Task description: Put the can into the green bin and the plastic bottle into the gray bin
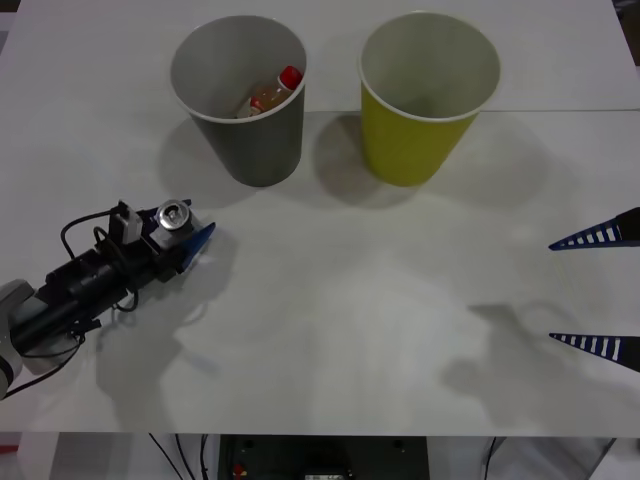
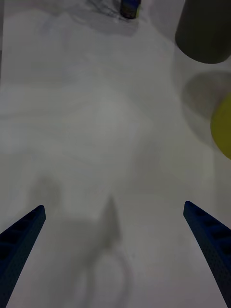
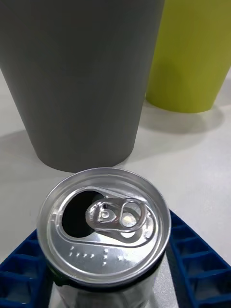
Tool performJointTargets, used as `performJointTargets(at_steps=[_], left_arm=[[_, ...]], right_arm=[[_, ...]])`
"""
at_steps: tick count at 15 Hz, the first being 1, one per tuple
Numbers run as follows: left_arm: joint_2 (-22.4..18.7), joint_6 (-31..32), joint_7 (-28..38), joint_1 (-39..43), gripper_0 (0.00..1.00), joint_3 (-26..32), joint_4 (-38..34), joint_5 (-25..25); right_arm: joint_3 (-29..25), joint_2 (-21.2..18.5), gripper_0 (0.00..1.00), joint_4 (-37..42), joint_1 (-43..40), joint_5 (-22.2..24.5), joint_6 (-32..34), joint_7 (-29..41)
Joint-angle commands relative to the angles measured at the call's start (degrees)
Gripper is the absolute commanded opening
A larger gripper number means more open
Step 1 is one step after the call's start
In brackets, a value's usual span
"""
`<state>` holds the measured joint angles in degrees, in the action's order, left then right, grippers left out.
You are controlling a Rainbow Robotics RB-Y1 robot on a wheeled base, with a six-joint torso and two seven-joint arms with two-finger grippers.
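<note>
One small silver metal can [image 1: 174, 214] between left gripper's closing fingers, near large dark gray tapered bin [image 1: 240, 100]; right gripper [image 1: 597, 290] wide, idle. Risk: dropping into gray instead of neighbouring yellow-green tapered bin [image 1: 425, 95].

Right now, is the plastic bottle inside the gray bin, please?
Yes: the plastic bottle lies tilted inside the gray bin, red cap near the rim.

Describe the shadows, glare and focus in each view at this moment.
Front view: even overhead light, soft shadows beside the gray bin, the green bin and under the left pincer. Right wrist view: hazy, a faint arm shadow on the table between the open right pincer fingers. Left wrist view: the can sharp with bright glare on its lid.
</note>
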<state>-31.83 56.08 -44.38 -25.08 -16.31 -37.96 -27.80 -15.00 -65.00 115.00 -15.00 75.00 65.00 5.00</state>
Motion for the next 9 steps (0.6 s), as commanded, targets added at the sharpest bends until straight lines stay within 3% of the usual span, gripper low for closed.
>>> performJointTargets(at_steps=[1, 7, 9], left_arm=[[-0.07, 0.0, -0.01, -0.06, 0.0, 0.05, -0.01, -0.15], [-0.69, 1.67, 0.17, 0.47, 0.0, 0.05, -0.45, -1.73], [-2.09, 1.32, 0.79, 2.31, 0.0, 0.05, -4.14, -3.23]], right_arm=[[0.0, 0.0, 1.0, 0.0, 0.0, 0.0, 0.0, 0.0], [0.0, 0.0, 1.0, 0.0, 0.0, 0.0, 0.0, 0.0], [0.0, 0.0, 1.0, 0.0, 0.0, 0.0, 0.0, 0.0]])
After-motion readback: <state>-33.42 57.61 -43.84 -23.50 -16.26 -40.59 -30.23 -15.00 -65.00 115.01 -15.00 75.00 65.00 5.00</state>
